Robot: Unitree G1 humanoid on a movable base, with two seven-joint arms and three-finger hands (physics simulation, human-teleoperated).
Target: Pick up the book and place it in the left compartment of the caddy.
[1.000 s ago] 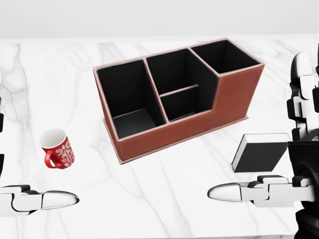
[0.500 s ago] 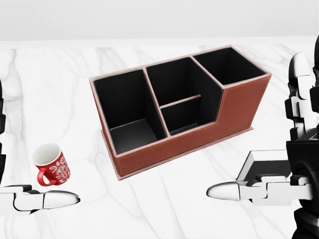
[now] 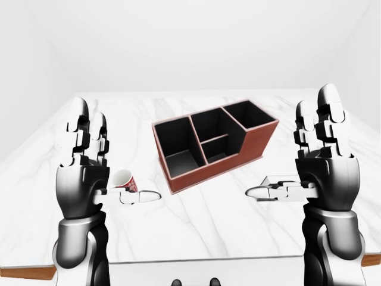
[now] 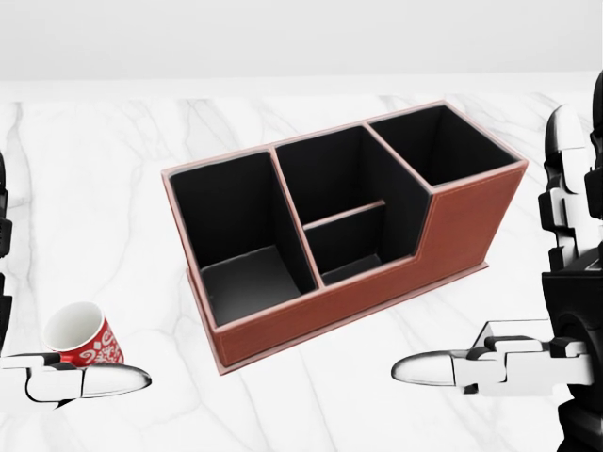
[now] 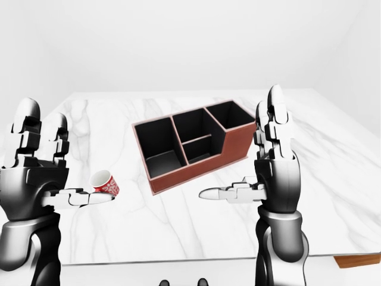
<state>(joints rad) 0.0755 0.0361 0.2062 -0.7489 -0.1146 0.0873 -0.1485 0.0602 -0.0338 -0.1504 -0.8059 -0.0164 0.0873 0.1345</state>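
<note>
**Both hands raised and spread; book mostly hidden behind the right hand**

The robot's left hand (image 3: 83, 161) stands upright with fingers spread and thumb pointing toward the view's centre, holding nothing. Just beyond its thumb tip, a small red ceramic mug with white pattern (image 5: 105, 182) stands upright on the white marble tabletop (image 3: 214, 220), its mouth facing up.

Between the two hands, further up the view, sits the brown leather caddy with black interior (image 4: 452, 235). Its long axis runs from lower left to upper right in the head view. The left compartment (image 4: 236, 235) lies nearest the left hand's side.

The right hand (image 3: 324, 158) is likewise upright, fingers splayed, thumb pointing left, gripping nothing. The dark book with white page edges (image 4: 513, 331) stands upright on the table right behind that thumb; only a pale edge shows, so its heading cannot be told.
</note>
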